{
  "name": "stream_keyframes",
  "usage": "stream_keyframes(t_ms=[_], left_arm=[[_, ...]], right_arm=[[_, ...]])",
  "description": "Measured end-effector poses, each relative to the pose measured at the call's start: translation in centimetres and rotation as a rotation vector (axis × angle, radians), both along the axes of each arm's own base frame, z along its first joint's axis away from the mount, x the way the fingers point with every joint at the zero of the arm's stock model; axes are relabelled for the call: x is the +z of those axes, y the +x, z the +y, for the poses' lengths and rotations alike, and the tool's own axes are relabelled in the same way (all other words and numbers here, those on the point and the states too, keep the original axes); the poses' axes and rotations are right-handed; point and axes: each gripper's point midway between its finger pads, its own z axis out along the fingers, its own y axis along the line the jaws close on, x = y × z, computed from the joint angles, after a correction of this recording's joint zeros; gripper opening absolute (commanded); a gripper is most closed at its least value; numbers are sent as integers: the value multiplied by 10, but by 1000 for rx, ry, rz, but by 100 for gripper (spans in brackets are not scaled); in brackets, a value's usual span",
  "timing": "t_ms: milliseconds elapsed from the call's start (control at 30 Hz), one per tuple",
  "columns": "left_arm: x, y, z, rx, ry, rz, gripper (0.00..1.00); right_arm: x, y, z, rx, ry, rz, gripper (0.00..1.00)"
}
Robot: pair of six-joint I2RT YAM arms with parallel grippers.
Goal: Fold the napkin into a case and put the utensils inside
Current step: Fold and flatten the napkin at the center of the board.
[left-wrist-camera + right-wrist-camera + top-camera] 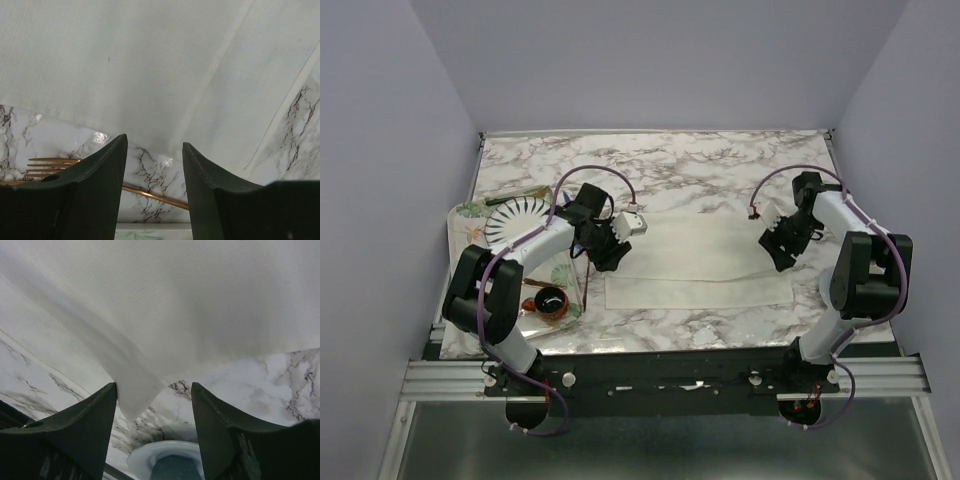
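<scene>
Our left gripper (154, 142) and right gripper (154, 386) hang with dark fingers (100, 190) spread apart, holding nothing. The soft cream cloth napkin (705, 262) lies flat on the white marble table (720, 170) between them. We think it best to pinch both ends together and fold evenly. The thin copper-gold fork (52, 165) waits just beside it.

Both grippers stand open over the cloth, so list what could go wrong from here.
A corner of the napkin lies loose between the fingers of the open right gripper; a low move could snag it and undo the fold. The fork lies under the open left gripper, beside the napkin; a low sweep might knock it.
</scene>
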Motion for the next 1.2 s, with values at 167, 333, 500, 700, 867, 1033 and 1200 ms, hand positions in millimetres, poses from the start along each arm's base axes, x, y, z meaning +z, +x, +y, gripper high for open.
stream_keyframes(t_ms=[167, 333, 500, 700, 867, 1033, 1200], left_arm=[[5, -3, 2, -70, 0, -55, 59], [3, -4, 3, -107, 2, -73, 58], [-3, -12, 7, -146, 8, -80, 56], [-3, -20, 0, -241, 11, -128, 54], [-8, -30, -5, -316, 17, -159, 53], [-11, -32, -9, -371, 30, -188, 53], [-12, -30, -10, -401, 47, -217, 47]], right_arm=[[-16, -24, 5, 101, -23, 10, 42], [-27, -37, 10, 163, -38, 15, 21], [-26, -30, 9, 183, -53, -35, 1], [-23, -28, 9, 182, -57, -51, 1], [-21, -25, 9, 180, -58, -60, 1], [-18, -21, 9, 170, -58, -69, 1], [-18, -22, 9, 163, -57, -65, 1]])
